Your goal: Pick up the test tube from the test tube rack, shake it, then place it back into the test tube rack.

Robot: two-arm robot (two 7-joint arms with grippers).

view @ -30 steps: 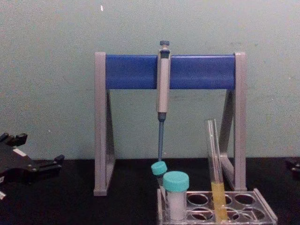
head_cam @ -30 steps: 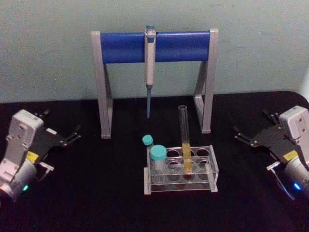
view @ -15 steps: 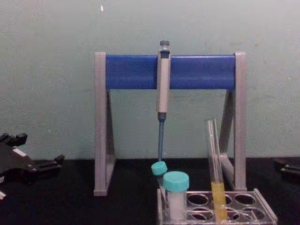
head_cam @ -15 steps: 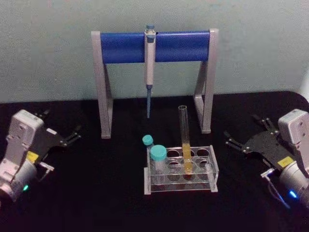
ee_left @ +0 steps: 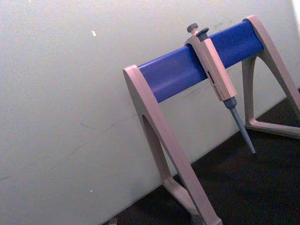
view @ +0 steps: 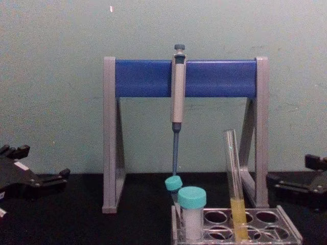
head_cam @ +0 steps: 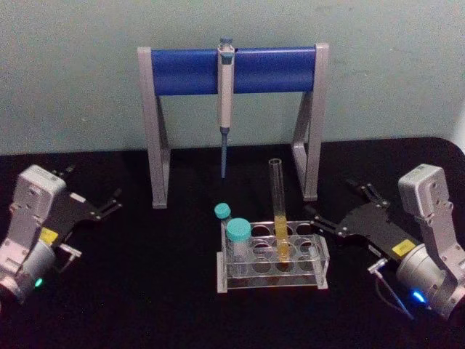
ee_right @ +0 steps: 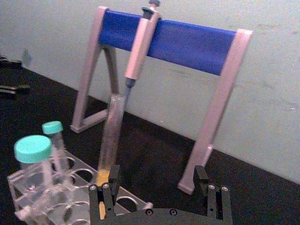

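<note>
**Operator:** Where is the tube sitting?

**Spotter:** Your test tube (head_cam: 277,207) stands in the test tube rack (head_cam: 312,270), low in the middle of the head view. It leans slightly, with its open mouth up and yellow liquid in its lower part. I can't tell you which row its hole belongs to. Nothing is gripping it.

**Operator:** And the claw next to it?

**Spotter:** Your right gripper (head_cam: 330,196) sits just right of the rack in the head view, near the rack's right end but not touching it. Its fingers are spread wide and hold nothing, and they point toward frame left, at the tube. In the chest view it comes in at the lower right edge, level with the tube's lower half and still apart from it. In the right wrist view the tube rises just beyond one of the fingers (ee_right: 111,180), not in the middle of the gap.

**Operator:** What else is around it?

**Spotter:** Two teal-capped tubes (head_cam: 237,233) stand at the rack's left end. Behind the rack, a pipette (head_cam: 225,94) hangs from the blue-barred stand (head_cam: 182,70). Your left gripper (head_cam: 93,185) hovers at the far left of the head view above the black table (head_cam: 145,291). It is well apart from the rack, with its fingers apart and empty.
</note>
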